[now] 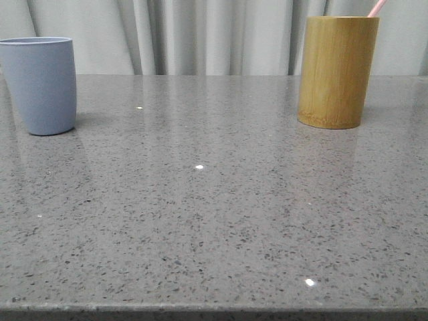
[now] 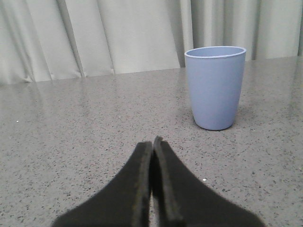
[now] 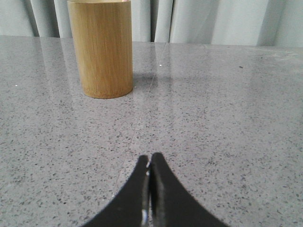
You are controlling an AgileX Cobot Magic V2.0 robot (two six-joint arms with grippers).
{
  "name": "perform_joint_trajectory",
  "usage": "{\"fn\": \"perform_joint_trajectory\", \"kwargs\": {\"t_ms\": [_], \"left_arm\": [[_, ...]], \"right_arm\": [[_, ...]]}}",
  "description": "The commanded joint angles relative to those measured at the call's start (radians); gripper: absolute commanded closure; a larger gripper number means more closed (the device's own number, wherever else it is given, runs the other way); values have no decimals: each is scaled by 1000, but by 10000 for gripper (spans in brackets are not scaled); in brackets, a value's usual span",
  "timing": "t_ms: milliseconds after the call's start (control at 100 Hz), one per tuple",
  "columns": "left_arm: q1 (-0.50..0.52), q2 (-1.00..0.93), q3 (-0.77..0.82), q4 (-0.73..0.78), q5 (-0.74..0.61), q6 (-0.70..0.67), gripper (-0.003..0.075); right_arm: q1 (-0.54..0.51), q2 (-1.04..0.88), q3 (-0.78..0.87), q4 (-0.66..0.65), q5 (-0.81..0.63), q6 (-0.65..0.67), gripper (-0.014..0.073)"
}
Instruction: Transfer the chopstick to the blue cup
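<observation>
The blue cup (image 1: 41, 83) stands upright at the far left of the table; the left wrist view shows the blue cup (image 2: 215, 86) ahead of my left gripper (image 2: 152, 143), which is shut with nothing between its fingers. A pale pink chopstick (image 1: 378, 7) pokes out of the tan bamboo cylinder (image 1: 337, 71) at the far right; most of the stick is hidden inside. My right gripper (image 3: 149, 159) is shut and empty, low over the table, with the bamboo cylinder (image 3: 101, 47) some way ahead of it.
The table (image 1: 214, 214) is a speckled grey stone surface with its front edge near the bottom of the front view. Pale curtains (image 1: 200, 33) hang behind the table's back edge.
</observation>
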Motion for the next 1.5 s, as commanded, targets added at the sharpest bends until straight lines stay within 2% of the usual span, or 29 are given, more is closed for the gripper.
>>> {"fn": "perform_joint_trajectory", "kwargs": {"t_ms": [0, 540, 660, 900, 1040, 1210, 1490], "left_arm": [[3, -33, 7, -2, -83, -4, 739], [3, -33, 7, -2, -83, -4, 739], [3, -33, 7, -2, -118, -4, 739], [3, -33, -38, -28, -190, -4, 739], [3, -6, -151, -39, -119, -4, 739], [3, 115, -366, -111, 77, -4, 739], [3, 462, -806, -151, 579, -4, 739]], "right_arm": [[-4, -20, 0, 1, -88, -9, 661], [-4, -20, 0, -26, -92, -20, 661], [-4, -20, 0, -26, -91, -20, 661], [-4, -20, -17, -15, -219, -20, 661], [-4, -2, -133, 23, -69, -20, 661], [-4, 101, -384, 32, 278, -20, 661], [-4, 362, -779, 32, 608, -22, 661]]}}
